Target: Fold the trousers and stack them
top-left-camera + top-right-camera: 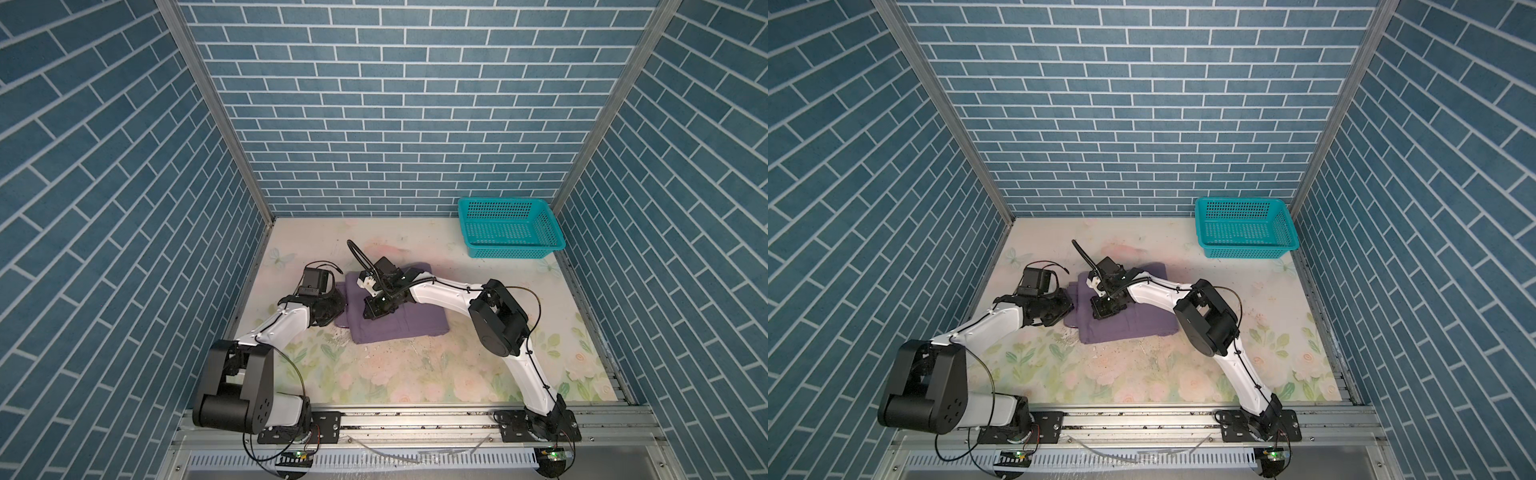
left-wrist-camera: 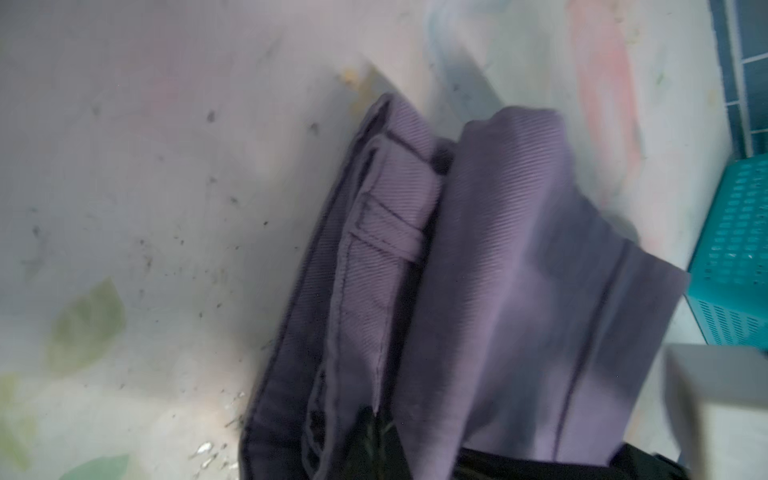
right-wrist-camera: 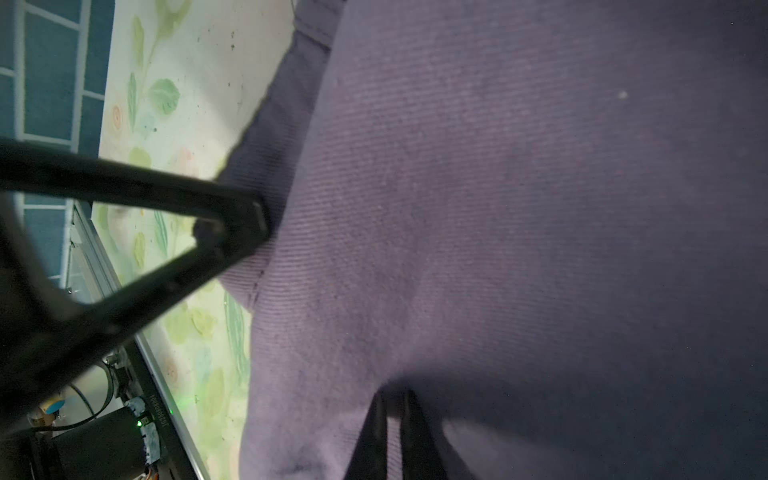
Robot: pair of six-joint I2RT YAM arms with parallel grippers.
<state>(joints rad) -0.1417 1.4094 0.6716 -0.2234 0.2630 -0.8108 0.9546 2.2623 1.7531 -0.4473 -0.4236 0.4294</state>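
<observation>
The dusty-purple trousers [image 1: 401, 328] [image 1: 1133, 328] lie as a folded bundle in the middle of the table. My left gripper [image 1: 338, 311] [image 1: 1069, 309] sits low at the bundle's left edge. In the left wrist view its dark fingers meet at a point, shut on a waistband layer of the trousers [image 2: 519, 249]. The right wrist view shows the left gripper [image 3: 243, 226] clamped on that fabric edge. My right gripper [image 1: 372, 313] [image 1: 1100, 314] reaches across and points down onto the top of the bundle. It [image 3: 392, 401] is nearly shut and still closing on the trousers [image 3: 498, 208].
A teal perforated basket [image 1: 509, 228] [image 1: 1246, 228] [image 2: 735, 249] stands at the back right corner. Blue brick walls close in the floral table [image 1: 415, 374] on three sides, and a metal rail runs along the front edge.
</observation>
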